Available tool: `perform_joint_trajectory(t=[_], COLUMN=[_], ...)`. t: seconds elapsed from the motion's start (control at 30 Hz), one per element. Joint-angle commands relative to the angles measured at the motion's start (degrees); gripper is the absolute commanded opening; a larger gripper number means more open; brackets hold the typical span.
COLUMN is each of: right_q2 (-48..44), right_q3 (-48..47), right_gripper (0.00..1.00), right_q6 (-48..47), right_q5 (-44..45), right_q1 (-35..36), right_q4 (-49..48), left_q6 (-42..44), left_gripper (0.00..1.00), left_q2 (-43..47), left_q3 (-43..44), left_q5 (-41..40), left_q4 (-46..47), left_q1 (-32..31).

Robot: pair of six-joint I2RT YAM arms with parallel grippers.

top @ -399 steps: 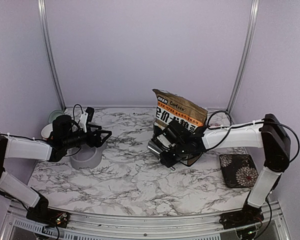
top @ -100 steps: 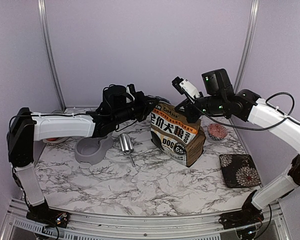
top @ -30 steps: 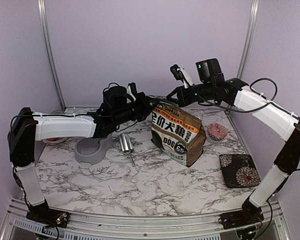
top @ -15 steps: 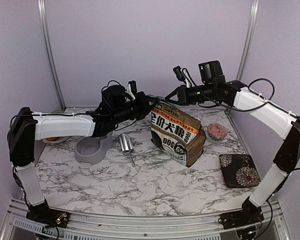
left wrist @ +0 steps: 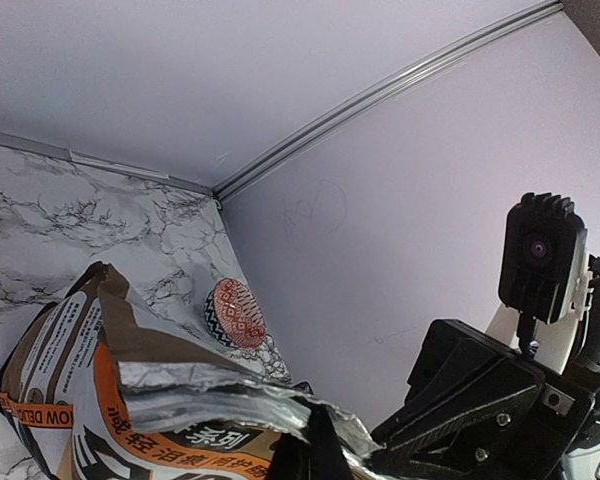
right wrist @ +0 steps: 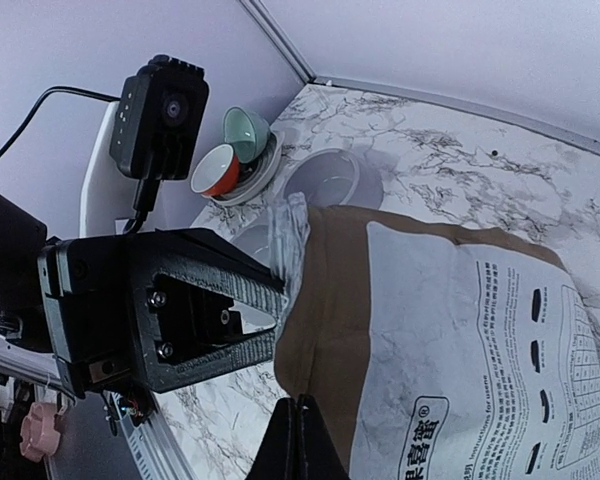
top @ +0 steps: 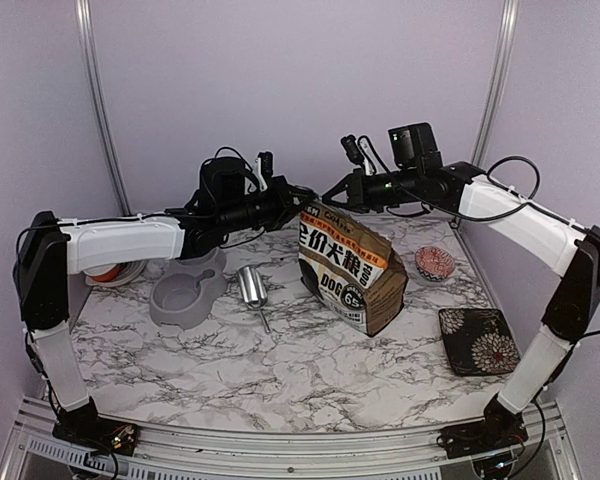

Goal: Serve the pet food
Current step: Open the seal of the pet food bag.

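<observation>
Thirteen seconds back the left gripper (top: 298, 203) hung at the grey bowl (top: 180, 297) and the right gripper (top: 330, 192) sat low against the dog-food bag (top: 350, 265). Now both are raised, tip to tip, pinched on the bag's torn top edge. A metal scoop (top: 251, 286) now lies on the marble below the left gripper. In the last second the bag has shifted slightly toward the left gripper, and the left forearm has risen.

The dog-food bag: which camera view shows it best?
The top external view: the whole dog-food bag appears there, with its printed front. The left wrist view shows its foil-lined top and only parts of its printed front and side; the right wrist view shows one brown-and-white side, cut off.
</observation>
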State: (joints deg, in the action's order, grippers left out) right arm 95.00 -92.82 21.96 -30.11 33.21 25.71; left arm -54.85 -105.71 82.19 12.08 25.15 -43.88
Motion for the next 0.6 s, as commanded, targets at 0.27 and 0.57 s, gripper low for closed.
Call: perform_joint_trajectory(t=[0.27,0.57], right_q2=[0.78,2.3], right_q3=[-6.02,-8.67], right_gripper=[0.0,0.0], right_q6=[6.19,7.24], right_q5=[-7.11,-6.11], right_q1=[3.39,3.37], right_q4=[-11.8,-13.26], left_q6=[8.19,11.15], left_gripper=[0.0,0.0], left_q2=[2.15,-2.68], left_q3=[10.45,20.74], left_q5=[3.54,7.24], left_q4=[-3.5,-9.81], left_q1=[3.61,4.51])
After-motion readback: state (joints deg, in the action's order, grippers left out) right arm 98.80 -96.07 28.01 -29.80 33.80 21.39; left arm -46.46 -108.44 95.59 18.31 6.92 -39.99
